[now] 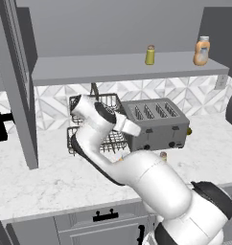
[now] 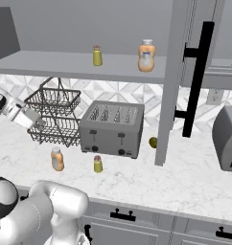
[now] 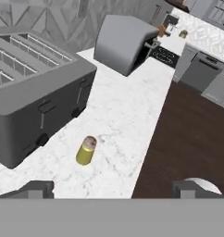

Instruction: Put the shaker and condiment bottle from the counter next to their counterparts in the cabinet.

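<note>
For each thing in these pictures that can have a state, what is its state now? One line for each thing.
gripper: open, holding nothing
shaker: upright on the counter, in front of the toaster
condiment bottle: upright on the counter, not yet moved
twin shaker: upright on the cabinet shelf
pear-shaped bottle: upright on the shelf
cabinet door: open
toaster: slots empty
wire basket: empty
</note>
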Robot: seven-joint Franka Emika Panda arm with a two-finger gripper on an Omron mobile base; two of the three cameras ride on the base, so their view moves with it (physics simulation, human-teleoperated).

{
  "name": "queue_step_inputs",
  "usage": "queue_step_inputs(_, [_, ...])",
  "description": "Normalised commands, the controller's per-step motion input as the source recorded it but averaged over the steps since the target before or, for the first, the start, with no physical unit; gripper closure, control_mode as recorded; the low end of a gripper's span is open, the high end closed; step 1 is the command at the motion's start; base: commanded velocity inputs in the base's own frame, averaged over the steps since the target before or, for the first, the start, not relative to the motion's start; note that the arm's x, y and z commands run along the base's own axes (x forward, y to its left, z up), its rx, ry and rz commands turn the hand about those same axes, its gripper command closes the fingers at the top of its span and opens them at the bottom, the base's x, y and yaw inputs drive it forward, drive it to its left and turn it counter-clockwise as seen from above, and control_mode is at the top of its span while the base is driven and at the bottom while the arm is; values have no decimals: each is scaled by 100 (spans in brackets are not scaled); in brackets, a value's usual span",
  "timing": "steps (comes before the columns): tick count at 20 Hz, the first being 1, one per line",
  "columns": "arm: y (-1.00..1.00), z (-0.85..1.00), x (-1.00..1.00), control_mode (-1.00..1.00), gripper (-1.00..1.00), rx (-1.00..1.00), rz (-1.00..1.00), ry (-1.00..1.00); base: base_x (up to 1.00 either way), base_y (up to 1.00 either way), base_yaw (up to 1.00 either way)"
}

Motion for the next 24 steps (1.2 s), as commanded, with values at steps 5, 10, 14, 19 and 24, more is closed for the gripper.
queue_step_inputs(5, [11, -7, -2, -100, -100, -2, -14, -6, 0, 0, 0])
queue_step_inputs(10, [0, -30, -13, -100, -100, -14, 1, -7, 0, 0, 0])
queue_step_inputs(14, [0, -64, -20, -100, -100, -34, 5, -16, 0, 0, 0])
queue_step_inputs(19, [0, -39, -9, -100, -100, -25, 2, -13, 0, 0, 0])
queue_step_inputs(24, [-1, -6, 0, -100, -100, -4, 0, -4, 0, 0, 0])
